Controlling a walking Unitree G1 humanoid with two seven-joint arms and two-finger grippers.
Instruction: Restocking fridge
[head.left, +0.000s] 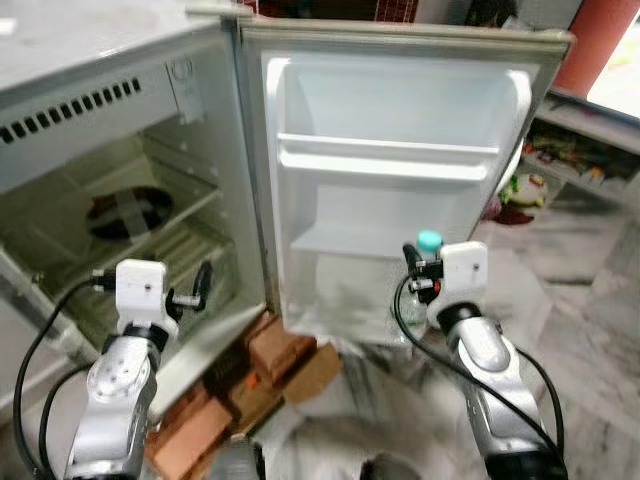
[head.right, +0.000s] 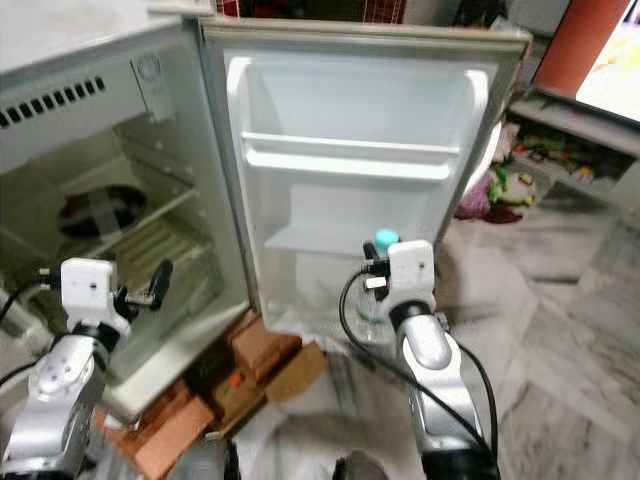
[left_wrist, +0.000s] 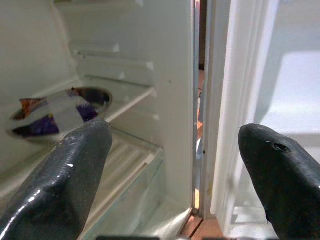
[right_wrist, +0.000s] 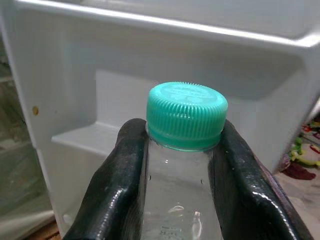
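Clear plastic bottle (right_wrist: 182, 200) with a ribbed teal cap (right_wrist: 186, 115), gripped by the right gripper (right_wrist: 182, 165) just under the cap, jaws clenched on the neek from either side, fingers (right_wrist: 112, 185) pressed flat against the clear wall. Held upright in front of the open fridge door (head.left: 390, 190), level with the lower door shelf (head.left: 345, 240) and near the door's inner face, not yet set down. Judged fairly heavy for its size if full, though fill level hard to tell through the clear wall; smooth, glossy plastic, so likely slippery, and thin enough to dent under a hard squeeze. Neck and the collar under the cap judged the stiffest part and the best hold, since the cap's rim gives a ledge against sliding down; body below likely softer and prone to swing when carried from so high up. Not fragile in the sense of breaking, but apt to tip on a narrow door shelf unless lowered straight and released only once standing. Left gripper (head.left: 190, 290) raised before the fridge compartment (head.left: 120, 230), jaws released and wide apart, holding nothing; inside, a dark bowl (left_wrist: 60, 112) with wrapped contents resting on an inner shelf (left_wrist: 127, 97).
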